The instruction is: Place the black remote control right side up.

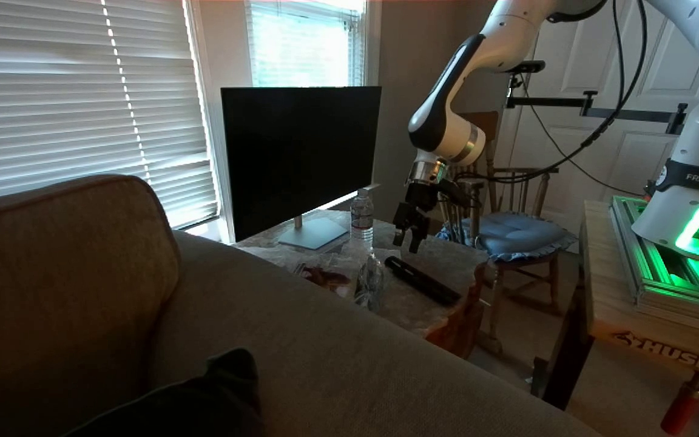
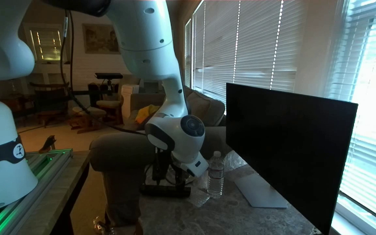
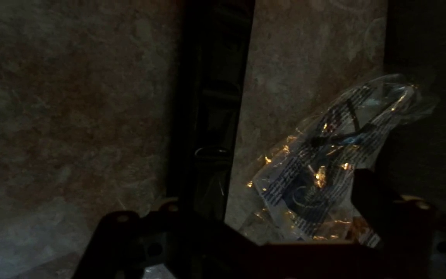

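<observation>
The black remote control [image 1: 422, 281] is a long slim black bar lying flat on the stone-look table. It also shows in an exterior view [image 2: 165, 191] and in the wrist view [image 3: 215, 97], where its upper face has several dark, glossy shapes across it. That view is too dim to tell which face is up. My gripper [image 1: 407, 244] points down over the table near the bar; it also shows in an exterior view [image 2: 169, 183]. In the wrist view its fingers [image 3: 267, 193] are wide apart with nothing held; the left finger overlaps the bar's lower end.
A large black monitor [image 1: 301, 158] stands on a flat base [image 1: 313, 233] behind. A clear bottle [image 2: 216, 176] stands near the arm. Clear printed plastic packaging [image 3: 316, 174] lies beside the bar. A couch [image 1: 264, 340] borders the table [image 2: 207, 222]; a chair [image 1: 507, 237] stands beyond.
</observation>
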Motion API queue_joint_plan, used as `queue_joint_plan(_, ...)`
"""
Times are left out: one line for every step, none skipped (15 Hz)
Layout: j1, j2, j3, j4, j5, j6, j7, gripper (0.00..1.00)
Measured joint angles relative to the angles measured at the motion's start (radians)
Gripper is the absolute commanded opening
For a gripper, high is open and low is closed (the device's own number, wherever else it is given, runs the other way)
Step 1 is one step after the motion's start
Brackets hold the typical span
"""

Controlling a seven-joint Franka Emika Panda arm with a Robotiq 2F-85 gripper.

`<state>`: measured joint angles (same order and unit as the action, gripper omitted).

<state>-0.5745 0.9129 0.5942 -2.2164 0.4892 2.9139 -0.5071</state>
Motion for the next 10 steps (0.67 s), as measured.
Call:
queue_joint_plan(-0.004, 0.005, -0.003, -0.002, -0.013, 0.003, 0.002, 1.0)
queue_joint_plan(-0.004, 0.008, -0.009, -0.004, -0.028, 0.005, 0.009, 1.0)
queue_joint_plan(-0.004, 0.011, -0.015, -0.005, -0.04, 0.01, 0.013, 1.0)
queue_joint_plan(-0.005, 0.014, -0.018, -0.005, -0.048, 0.014, 0.015, 1.0)
queue_joint_plan(-0.006, 0.018, -0.019, -0.005, -0.057, 0.019, 0.015, 1.0)
queue_joint_plan(-0.01, 0.024, -0.018, -0.005, -0.067, 0.025, 0.015, 1.0)
queue_joint_plan(-0.015, 0.032, -0.016, -0.005, -0.079, 0.034, 0.015, 1.0)
queue_joint_plan(-0.02, 0.042, -0.013, -0.005, -0.089, 0.044, 0.015, 1.0)
queue_joint_plan(-0.025, 0.053, -0.012, -0.005, -0.103, 0.054, 0.015, 1.0)
queue_joint_plan(-0.029, 0.065, -0.012, -0.005, -0.114, 0.062, 0.016, 1.0)
